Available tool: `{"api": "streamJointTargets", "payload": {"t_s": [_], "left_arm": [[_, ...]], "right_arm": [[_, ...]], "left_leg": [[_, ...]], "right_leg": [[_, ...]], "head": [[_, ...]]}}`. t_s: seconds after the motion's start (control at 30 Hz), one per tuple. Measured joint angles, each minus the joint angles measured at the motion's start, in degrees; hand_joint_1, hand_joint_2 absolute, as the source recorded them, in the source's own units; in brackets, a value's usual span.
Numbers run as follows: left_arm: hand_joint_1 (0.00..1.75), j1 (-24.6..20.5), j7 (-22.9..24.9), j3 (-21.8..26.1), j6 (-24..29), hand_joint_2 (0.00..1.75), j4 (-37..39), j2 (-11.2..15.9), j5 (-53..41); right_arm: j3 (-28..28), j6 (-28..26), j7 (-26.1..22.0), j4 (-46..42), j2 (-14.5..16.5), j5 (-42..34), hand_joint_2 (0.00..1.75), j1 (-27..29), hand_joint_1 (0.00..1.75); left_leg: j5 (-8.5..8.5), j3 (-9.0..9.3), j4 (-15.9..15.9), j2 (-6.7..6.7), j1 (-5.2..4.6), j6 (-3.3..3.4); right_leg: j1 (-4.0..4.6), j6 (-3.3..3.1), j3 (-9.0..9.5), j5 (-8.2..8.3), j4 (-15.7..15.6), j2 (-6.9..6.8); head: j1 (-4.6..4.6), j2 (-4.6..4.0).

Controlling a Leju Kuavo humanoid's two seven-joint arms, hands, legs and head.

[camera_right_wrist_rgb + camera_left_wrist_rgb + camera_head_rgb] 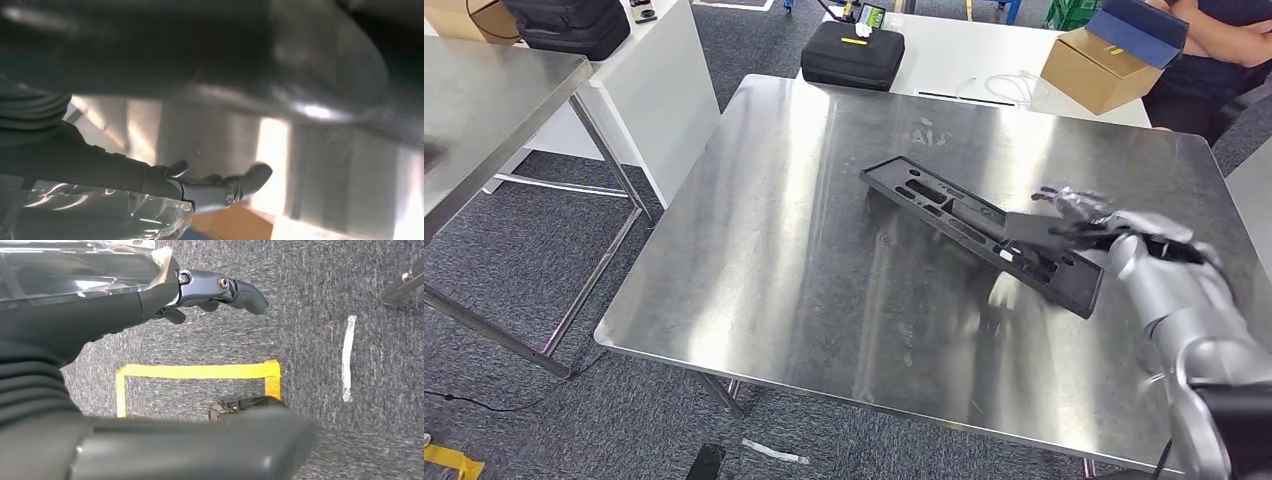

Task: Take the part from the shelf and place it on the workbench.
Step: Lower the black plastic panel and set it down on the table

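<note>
The long black part [984, 232] lies flat on the steel workbench [804, 260], towards its right side. The right hand [1079, 215] sits at its near end, blurred; whether it grips, I cannot tell. The left hand [215, 292] hangs loosely unclenched, holding nothing, over carpet [320, 300].

Left hand [150, 340] open, fingers [245, 292] apart, holding nothing, above grey carpet [320, 315] marked with yellow tape [200, 371] and a white strip [347, 357].

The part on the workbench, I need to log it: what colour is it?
Black, seen best in the head view: the part lies on the workbench.
</note>
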Motion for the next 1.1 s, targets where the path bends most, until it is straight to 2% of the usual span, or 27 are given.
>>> {"api": "streamJointTargets", "payload": {"t_s": [0.1, 0.2, 0.33, 0.47, 0.6, 0.67, 0.73, 0.83, 0.97, 1.03, 1.1], "left_arm": [[0.0, 0.04, 0.21, -0.07, 0.04, 0.0, 0.01, 0.28, 0.0], [0.0, 0.09, 0.14, -0.14, 0.2, 0.0, 0.01, 0.37, 0.0], [0.0, 0.39, -0.42, -0.27, 0.72, 0.0, -0.01, 0.36, -0.08], [0.0, 0.91, -1.06, -0.29, 1.36, 0.0, -0.01, 0.26, 0.04], [0.0, 1.18, -1.43, -0.29, 1.61, 0.0, -0.01, 0.1, 0.3], [0.0, 1.26, -1.92, -0.29, 2.07, 0.0, -0.01, -0.01, 0.3], [0.0, 1.52, -2.74, -0.29, 2.88, 0.0, -0.01, -0.16, 0.18], [0.0, 2.0, -3.92, -0.29, 4.19, 0.0, -0.01, -0.4, -0.01], [0.0, 2.31, -5.46, -0.29, 5.36, 0.0, -0.01, -0.69, 0.29], [0.0, 2.77, -6.14, -0.29, 5.48, 0.0, -0.01, -0.77, 0.59], [0.0, 3.24, -6.74, -0.29, 5.5, 0.0, 0.01, -0.78, 0.68]], "right_arm": [[2.07, 6.08, 0.43, 1.42, -1.28, 0.58, 0.0, -7.91, 0.0], [3.74, 7.47, 0.21, 2.33, -1.92, 0.27, 0.0, -12.85, 0.0], [5.64, 3.35, 0.15, 2.56, -3.05, -2.05, 0.0, -15.26, 0.0], [7.61, -3.75, 5.2, 2.47, -4.58, -3.94, 0.0, -15.4, 0.0], [8.6, -7.09, 8.14, 2.47, -5.55, -4.26, 0.0, -15.21, 0.0], [8.83, -11.89, 11.2, 2.36, -6.08, -4.28, 0.0, -14.47, 0.0], [8.45, -20.68, 15.12, 1.93, -6.99, -5.21, 0.0, -12.88, 0.0], [6.14, -31.27, 17.05, 1.31, -8.61, -9.29, 0.0, -9.56, 0.0], [-0.98, -44.41, 15.85, -0.08, -11.74, -17.82, 0.0, -3.24, 0.0], [-5.58, -47.97, 13.31, -0.77, -14.2, -21.81, 0.0, 0.44, 0.0], [-9.63, -49.06, 10.69, -1.41, -16.46, -25.13, 0.0, 4.08, 0.0]], "left_leg": [[-0.01, -0.01, 0.0, 0.0, 0.01, 0.0], [-0.02, 0.0, 0.0, -0.01, 0.01, 0.0], [-0.03, 0.0, 0.0, -0.03, 0.01, 0.0], [-0.03, 0.0, 0.0, -0.03, 0.0, 0.0], [-0.03, 0.02, 0.01, 0.02, 0.0, 0.0], [-0.03, 0.03, 0.02, -0.02, 0.01, 0.0], [-0.03, 0.03, 0.02, -0.13, 0.03, 0.0], [-0.05, 0.03, 0.03, -0.14, 0.03, 0.02], [-0.1, 0.03, 0.03, -0.29, 0.02, 0.07], [-0.13, 0.03, 0.03, -0.45, 0.01, 0.11], [-0.18, 0.02, 0.03, -0.47, -0.04, 0.12]], "right_leg": [[0.0, -0.01, 0.0, -0.01, 0.0, 0.0], [0.01, -0.01, 0.0, -0.02, -0.01, 0.0], [0.01, -0.01, 0.01, -0.02, -0.02, -0.02], [0.01, -0.01, 0.02, -0.02, -0.03, -0.01], [0.01, -0.01, 0.02, -0.01, -0.03, 0.01], [0.01, 0.0, 0.03, -0.01, -0.03, -0.03], [0.02, 0.0, 0.06, -0.02, -0.04, -0.11], [0.03, 0.0, 0.07, -0.03, -0.04, -0.13], [0.02, 0.07, 0.1, -0.09, -0.08, -0.28], [0.02, 0.17, 0.2, -0.16, -0.09, -0.42], [0.01, 0.21, 0.26, -0.18, -0.1, -0.43]], "head": [[0.01, 0.0], [0.0, 0.0], [0.01, 0.0], [0.0, 0.0], [0.0, 0.0], [-0.01, 0.0], [0.01, 0.0], [0.01, 0.0], [-0.01, 0.0], [0.01, 0.0], [0.02, 0.0]]}}
